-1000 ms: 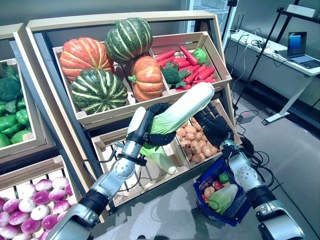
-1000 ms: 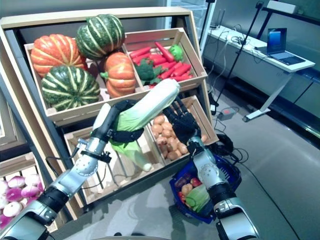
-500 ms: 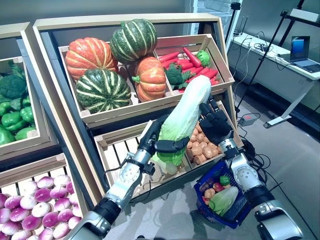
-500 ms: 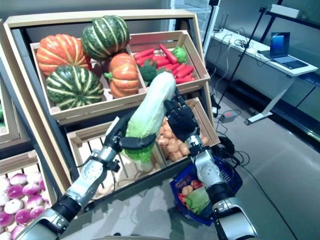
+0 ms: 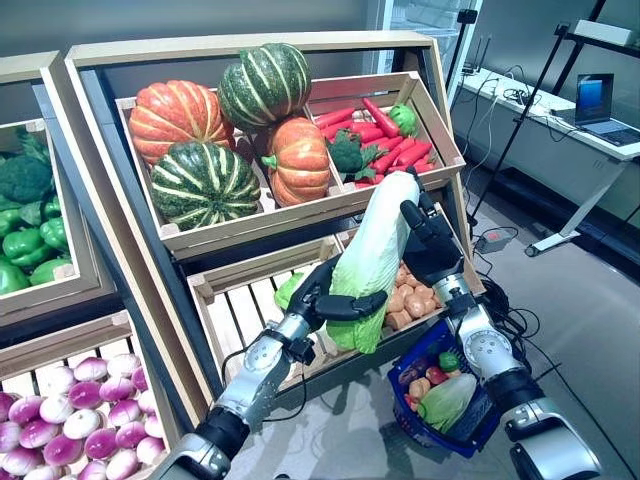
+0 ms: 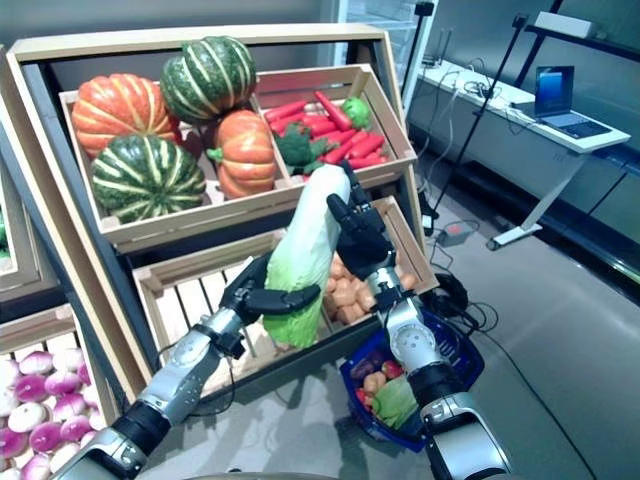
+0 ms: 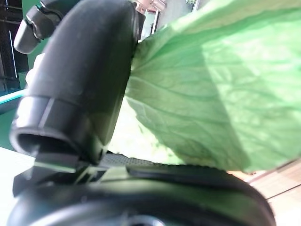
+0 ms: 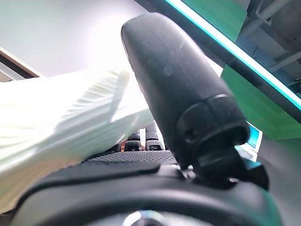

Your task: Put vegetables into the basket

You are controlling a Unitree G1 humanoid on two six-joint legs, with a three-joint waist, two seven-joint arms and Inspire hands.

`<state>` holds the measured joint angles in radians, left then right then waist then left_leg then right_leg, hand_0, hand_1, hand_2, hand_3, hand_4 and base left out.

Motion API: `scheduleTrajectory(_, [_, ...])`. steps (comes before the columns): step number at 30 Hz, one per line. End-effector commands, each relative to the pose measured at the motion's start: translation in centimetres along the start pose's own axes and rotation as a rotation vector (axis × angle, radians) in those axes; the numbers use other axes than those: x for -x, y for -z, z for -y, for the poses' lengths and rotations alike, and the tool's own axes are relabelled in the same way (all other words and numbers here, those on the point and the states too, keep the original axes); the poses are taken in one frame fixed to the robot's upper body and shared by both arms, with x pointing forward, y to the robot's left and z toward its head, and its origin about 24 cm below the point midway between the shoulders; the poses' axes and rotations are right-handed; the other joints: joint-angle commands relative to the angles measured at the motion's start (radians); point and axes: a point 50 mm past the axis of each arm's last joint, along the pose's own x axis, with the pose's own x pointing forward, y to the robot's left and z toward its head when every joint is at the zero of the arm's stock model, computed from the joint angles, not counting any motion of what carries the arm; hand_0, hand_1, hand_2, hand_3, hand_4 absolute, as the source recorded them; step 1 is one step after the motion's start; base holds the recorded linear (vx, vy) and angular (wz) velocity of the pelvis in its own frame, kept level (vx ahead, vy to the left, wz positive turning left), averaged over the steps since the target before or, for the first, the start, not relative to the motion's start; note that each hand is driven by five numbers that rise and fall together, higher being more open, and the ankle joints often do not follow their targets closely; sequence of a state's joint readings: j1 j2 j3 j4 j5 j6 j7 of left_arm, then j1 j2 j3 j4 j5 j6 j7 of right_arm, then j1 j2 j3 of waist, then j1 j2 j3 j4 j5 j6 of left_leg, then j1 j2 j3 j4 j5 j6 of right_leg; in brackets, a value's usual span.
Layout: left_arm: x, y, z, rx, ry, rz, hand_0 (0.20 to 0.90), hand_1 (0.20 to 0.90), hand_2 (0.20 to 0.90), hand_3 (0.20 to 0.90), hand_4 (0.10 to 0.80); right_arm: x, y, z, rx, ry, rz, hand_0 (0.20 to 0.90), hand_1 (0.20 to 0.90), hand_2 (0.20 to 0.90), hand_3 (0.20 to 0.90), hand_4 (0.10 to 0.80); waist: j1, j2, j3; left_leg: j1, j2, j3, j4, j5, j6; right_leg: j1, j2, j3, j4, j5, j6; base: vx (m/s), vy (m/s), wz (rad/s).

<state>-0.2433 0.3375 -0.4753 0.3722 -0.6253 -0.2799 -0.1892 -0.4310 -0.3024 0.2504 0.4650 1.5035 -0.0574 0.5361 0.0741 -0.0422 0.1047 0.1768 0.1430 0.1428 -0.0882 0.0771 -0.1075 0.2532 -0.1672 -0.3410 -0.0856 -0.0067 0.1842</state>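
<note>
Wooden shelving [image 5: 250, 48], largest element: upper crates hold pumpkins [image 5: 215, 120] and red carrots [image 5: 395, 135]; lower crates hold potatoes [image 5: 410, 295] beside a slatted, nearly bare compartment. Blue basket [image 5: 405, 368], on the floor at lower right, below the potato crate, already contains several small vegetables and something pale green. Napa cabbage [image 5: 375, 255], the item in transit, is held in the air before the lower crates; its long axis runs steeply, white stem end up toward the carrot crate, leafy green end down. My left hand [image 5: 335, 300] is curled around the leafy lower part, thumb across the front. My right hand [image 5: 430, 240] meets the upper white part with fingers nearly straight, touching rather than clasping. Key relation: the basket lies below and to the right of the cabbage, on my right arm's side, so I judge the right hand the nearer one to carry the load down, leafy end leading
</note>
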Motion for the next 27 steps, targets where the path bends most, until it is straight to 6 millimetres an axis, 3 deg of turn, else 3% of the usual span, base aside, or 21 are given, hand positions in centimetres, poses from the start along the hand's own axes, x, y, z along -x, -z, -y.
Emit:
scheduleTrajectory(1, [-2.1,-0.6,4.0,-0.186,0.268,0.006,0.300,0.300,0.300,0.300,0.400,-7.0,-2.7,-10.3,0.003,-0.571,0.149,0.900,0.900,0.900,0.900,0.800,0.009,0.001,-0.057,0.026,-0.009,-0.005,0.001,-0.095,0.021,-0.016,-0.015,-0.001,0.038,0.004,-0.056,0.000,0.000,0.00])
scheduleTrajectory(11, [-2.9,-6.5,5.3,-0.751,0.364,0.317,0.300,0.300,0.300,0.300,0.400,-6.0,-2.0,-6.6,0.242,-0.387,-0.090,0.900,0.900,0.900,0.900,0.800,0.000,0.001,-0.055,0.023,-0.007,-0.009,0.001,-0.091,0.021,-0.019,-0.016,0.002,0.038,0.004,-0.051,0.000,0.000,0.00])
scheduleTrajectory(15, [-2.7,-8.1,5.5,-0.847,0.377,0.421,0.300,0.300,0.300,0.300,0.400,-5.4,-2.3,-5.9,0.269,-0.364,-0.122,0.900,0.900,0.900,0.900,0.800,-0.008,0.000,-0.054,0.024,-0.004,-0.007,0.001,-0.091,0.020,-0.018,-0.017,0.002,0.035,0.007,-0.050,0.000,0.000,0.00])
scheduleTrajectory(19, [-2.5,-8.5,5.8,-0.876,0.390,0.471,0.300,0.300,0.300,0.300,0.400,-5.3,-2.2,-5.8,0.263,-0.362,-0.122,0.900,0.900,0.900,0.900,0.800,-0.010,0.001,-0.054,0.026,-0.003,-0.006,0.001,-0.091,0.019,-0.018,-0.017,0.003,0.035,0.006,-0.049,0.000,0.000,0.00])
scheduleTrajectory(20, [-2.4,-8.5,5.8,-0.877,0.391,0.475,0.300,0.300,0.300,0.300,0.400,-5.3,-2.2,-5.8,0.261,-0.360,-0.122,0.792,0.792,0.792,0.792,0.728,-0.011,0.001,-0.055,0.026,-0.002,-0.006,0.001,-0.091,0.019,-0.018,-0.017,0.003,0.036,0.006,-0.049,0.000,0.000,0.00])
scheduleTrajectory(21, [-2.4,-8.6,5.8,-0.878,0.391,0.480,0.300,0.300,0.300,0.300,0.400,-5.3,-2.2,-5.8,0.259,-0.358,-0.122,0.585,0.585,0.585,0.585,0.590,-0.011,0.001,-0.055,0.026,-0.002,-0.006,0.001,-0.091,0.018,-0.018,-0.017,0.003,0.037,0.006,-0.049,0.000,0.000,0.00])
scheduleTrajectory(22, [-2.4,-8.7,5.9,-0.872,0.378,0.500,0.300,0.300,0.300,0.300,0.400,-5.6,-2.0,-6.0,0.254,-0.361,-0.130,0.300,0.300,0.300,0.300,0.400,-0.013,0.002,-0.055,0.026,-0.002,-0.005,0.001,-0.090,0.019,-0.020,-0.017,0.006,0.038,0.005,-0.049,0.000,0.000,0.00])
scheduleTrajectory(27, [-2.4,-8.9,5.8,-0.848,0.342,0.525,0.300,0.300,0.300,0.300,0.400,-5.6,-1.9,-5.9,0.221,-0.348,-0.113,0.300,0.300,0.300,0.300,0.400,-0.013,0.002,-0.058,0.026,-0.001,-0.003,0.001,-0.092,0.019,-0.021,-0.016,0.008,0.037,0.005,-0.050,0.000,0.000,0.00])
